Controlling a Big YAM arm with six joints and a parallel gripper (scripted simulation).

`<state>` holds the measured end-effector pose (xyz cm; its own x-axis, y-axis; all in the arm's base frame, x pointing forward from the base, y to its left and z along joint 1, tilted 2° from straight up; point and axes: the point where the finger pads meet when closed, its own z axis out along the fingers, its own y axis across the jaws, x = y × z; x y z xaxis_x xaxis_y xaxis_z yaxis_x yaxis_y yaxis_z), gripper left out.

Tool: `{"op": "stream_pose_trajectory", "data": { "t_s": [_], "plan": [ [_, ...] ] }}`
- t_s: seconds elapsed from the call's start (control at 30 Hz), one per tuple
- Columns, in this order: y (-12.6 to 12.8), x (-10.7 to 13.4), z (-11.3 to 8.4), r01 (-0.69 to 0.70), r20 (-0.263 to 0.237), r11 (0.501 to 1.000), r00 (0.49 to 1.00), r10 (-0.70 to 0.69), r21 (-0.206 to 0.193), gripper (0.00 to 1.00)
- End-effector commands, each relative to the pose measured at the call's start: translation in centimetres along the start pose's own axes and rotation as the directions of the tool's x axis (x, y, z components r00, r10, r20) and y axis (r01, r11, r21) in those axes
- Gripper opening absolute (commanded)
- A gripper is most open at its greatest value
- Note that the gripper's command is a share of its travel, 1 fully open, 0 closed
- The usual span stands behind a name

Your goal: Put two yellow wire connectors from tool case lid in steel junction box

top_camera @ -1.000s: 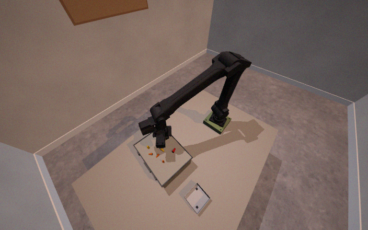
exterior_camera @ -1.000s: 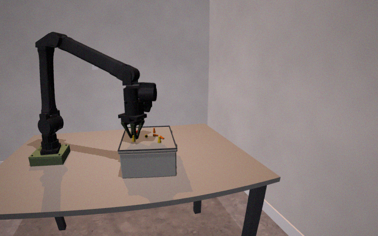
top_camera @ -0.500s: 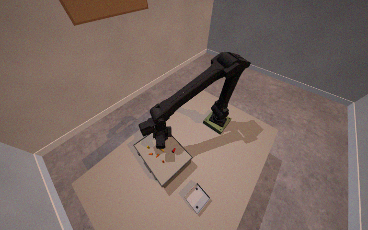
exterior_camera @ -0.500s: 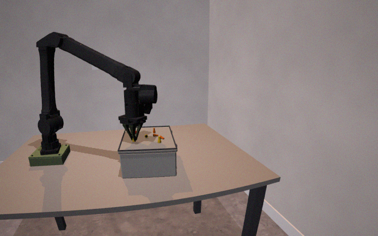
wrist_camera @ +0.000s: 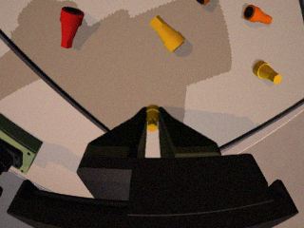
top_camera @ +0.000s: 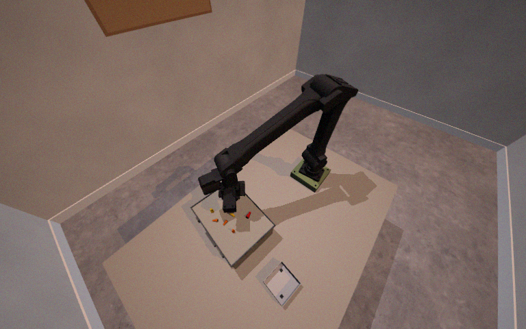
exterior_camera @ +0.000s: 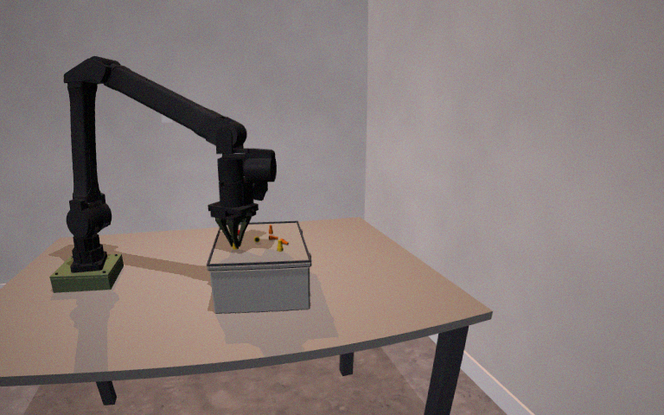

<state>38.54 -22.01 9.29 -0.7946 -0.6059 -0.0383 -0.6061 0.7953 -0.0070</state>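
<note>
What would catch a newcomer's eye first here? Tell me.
The big black arm, arching from its green base over the grey tool case. Next, the bright connectors scattered on the case's lid, especially the red one and the yellow one between the gripper's fingertips.

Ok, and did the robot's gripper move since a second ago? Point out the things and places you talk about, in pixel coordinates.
Yes, the gripper [exterior_camera: 235, 245] [wrist_camera: 152, 112] moved down a little, closer to the tool case's lid [exterior_camera: 258, 264] [wrist_camera: 57, 84].
</note>
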Motion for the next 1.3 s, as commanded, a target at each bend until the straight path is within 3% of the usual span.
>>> {"op": "stream_pose_trajectory", "data": {
  "t_s": [0.0,0.8,1.0,1.07,1.17,1.27],
  "plan": [
    [0.3,-0.5,1.1,-0.005,-0.004,1.000,1.000,0.005,-0.012,0.09],
    [0.4,-0.4,0.9,-0.006,-0.005,1.000,1.000,0.005,-0.016,0.09],
    [-0.4,-0.7,-2.6,-0.006,0.009,1.000,1.000,0.006,0.017,0.09],
    [-0.4,-0.7,-2.6,-0.006,0.009,1.000,1.000,0.006,0.017,0.09],
    [-0.8,-0.8,-4.7,-0.008,0.015,0.999,1.000,0.008,0.031,0.09],
    [-1.0,-0.8,-5.2,-0.010,0.018,0.999,1.000,0.009,0.040,0.09]
  ]
}}
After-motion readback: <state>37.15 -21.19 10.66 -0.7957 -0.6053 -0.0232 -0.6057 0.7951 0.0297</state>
